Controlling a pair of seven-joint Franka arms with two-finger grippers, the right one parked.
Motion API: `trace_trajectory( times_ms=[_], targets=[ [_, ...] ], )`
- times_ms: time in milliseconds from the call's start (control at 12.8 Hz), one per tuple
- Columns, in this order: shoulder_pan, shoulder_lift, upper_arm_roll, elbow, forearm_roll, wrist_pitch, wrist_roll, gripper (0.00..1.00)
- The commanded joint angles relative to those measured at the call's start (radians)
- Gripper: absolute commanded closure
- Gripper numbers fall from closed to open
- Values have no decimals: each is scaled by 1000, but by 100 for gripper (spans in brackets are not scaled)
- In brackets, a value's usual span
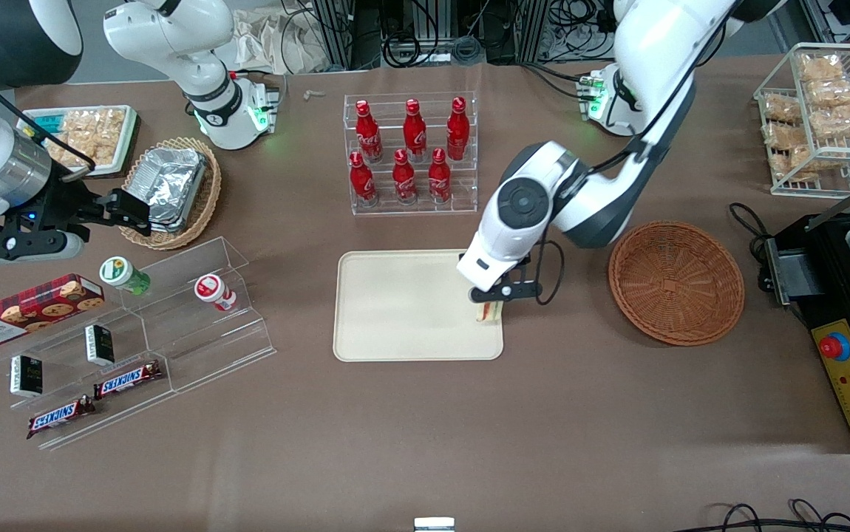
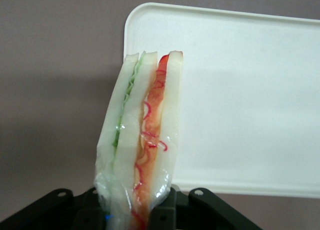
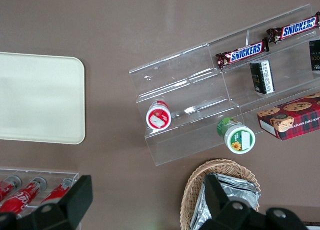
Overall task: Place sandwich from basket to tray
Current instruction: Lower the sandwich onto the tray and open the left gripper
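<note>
The gripper (image 1: 494, 303) hung over the tray's (image 1: 395, 310) edge on the working arm's side, closed on the sandwich (image 1: 489, 311), which it pinched by 1 end so the wedge stood on edge between the 2 fingers. The basket (image 1: 676, 282) lay empty, well apart toward the working arm's end of the table. The main risk, as I judged it, was placement: the sandwich (image 2: 140, 135) sat so close to the tray's (image 2: 240, 99) rim that a release there could tip it onto the rim or the table. Its slippery wrap might also let it slide or topple flat when the fingers let go.
</note>
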Motion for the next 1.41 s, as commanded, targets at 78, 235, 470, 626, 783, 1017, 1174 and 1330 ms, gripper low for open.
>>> trace_trajectory(
  times_ms=[78, 235, 470, 626, 783, 1017, 1174, 1330],
  targets=[
    [-30, 95, 7, 20, 106, 89, -81, 100],
    [-31, 126, 8, 23, 150, 123, -92, 100],
    [-31, 147, 10, 31, 157, 126, -92, 100],
    [-31, 155, 10, 32, 175, 129, -92, 61],
    [-30, 155, 10, 32, 183, 129, -90, 0],
    [-30, 150, 10, 40, 183, 129, -90, 0],
    [-31, 147, 10, 55, 183, 126, -90, 0],
    [-28, 136, 8, 75, 169, 117, -92, 0]
  ],
)
